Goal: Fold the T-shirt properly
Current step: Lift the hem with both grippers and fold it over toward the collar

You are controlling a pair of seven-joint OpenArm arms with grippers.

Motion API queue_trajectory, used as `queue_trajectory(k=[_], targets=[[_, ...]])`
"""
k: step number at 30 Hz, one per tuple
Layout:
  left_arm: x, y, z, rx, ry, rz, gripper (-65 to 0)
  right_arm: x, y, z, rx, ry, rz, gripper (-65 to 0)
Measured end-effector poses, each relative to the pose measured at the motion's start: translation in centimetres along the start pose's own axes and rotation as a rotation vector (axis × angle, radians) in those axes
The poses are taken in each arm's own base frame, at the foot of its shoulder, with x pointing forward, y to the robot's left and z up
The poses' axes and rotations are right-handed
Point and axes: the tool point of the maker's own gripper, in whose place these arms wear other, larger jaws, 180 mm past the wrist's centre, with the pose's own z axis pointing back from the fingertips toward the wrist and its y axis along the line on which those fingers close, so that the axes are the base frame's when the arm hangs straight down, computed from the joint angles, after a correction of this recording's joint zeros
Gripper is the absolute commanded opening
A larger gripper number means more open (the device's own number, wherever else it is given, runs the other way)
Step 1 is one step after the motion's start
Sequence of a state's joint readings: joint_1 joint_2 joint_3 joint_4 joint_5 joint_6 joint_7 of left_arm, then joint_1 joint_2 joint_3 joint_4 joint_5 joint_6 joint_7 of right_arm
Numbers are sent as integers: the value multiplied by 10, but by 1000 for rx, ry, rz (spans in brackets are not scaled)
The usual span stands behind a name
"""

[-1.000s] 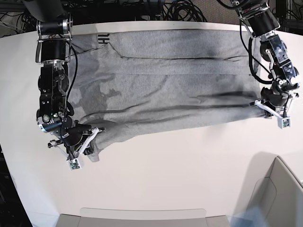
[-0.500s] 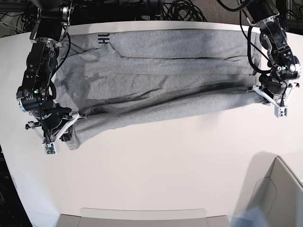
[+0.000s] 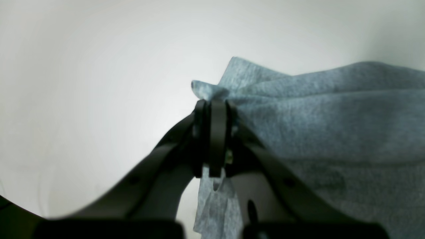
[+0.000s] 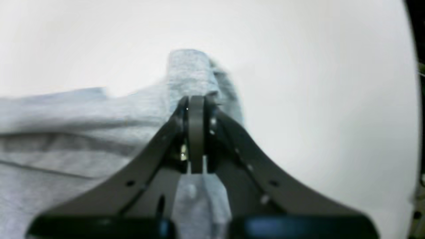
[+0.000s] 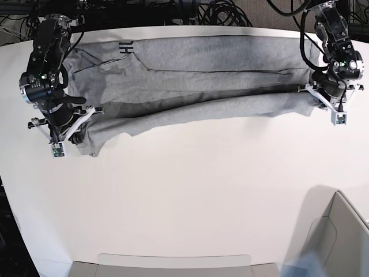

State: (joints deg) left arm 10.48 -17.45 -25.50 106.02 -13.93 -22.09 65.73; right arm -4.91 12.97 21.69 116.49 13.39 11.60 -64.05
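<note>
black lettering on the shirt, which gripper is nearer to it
Right. The right gripper grips the T-shirt below the black lettering, at that same end. The left gripper pinches the opposite end, across the table.

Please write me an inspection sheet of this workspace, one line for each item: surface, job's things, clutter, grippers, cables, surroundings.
Surface: white table, bare in front of the garment.
Job's things: grey T-shirt spread along the far edge, its near edge lifted and carried toward the far side; black lettering shows at the far corner.
Clutter: nothing seen.
Grippers: left gripper shut on a T-shirt corner; right gripper shut on the other end's edge.
Cables: black cables bundled behind the table; a cable runs along each arm.
Surroundings: pale box at the near corner on the left arm's side; a pale tray edge at the near side.
</note>
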Motion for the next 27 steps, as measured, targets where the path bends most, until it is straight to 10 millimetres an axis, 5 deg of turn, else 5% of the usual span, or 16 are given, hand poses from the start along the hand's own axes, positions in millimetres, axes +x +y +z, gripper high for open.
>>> queue_trajectory(k=[13,21,27], targets=[[-17,-1,14,11,49,-39,-650,-57,13,12,75,121,-18,-650],[-22,-1,14,9,62,-42,-650,-77,-11,35,108,118,-151,-650],[-32,-2,14,4,89,-47,-650,-108,-3,46,136,197,-166,-650]])
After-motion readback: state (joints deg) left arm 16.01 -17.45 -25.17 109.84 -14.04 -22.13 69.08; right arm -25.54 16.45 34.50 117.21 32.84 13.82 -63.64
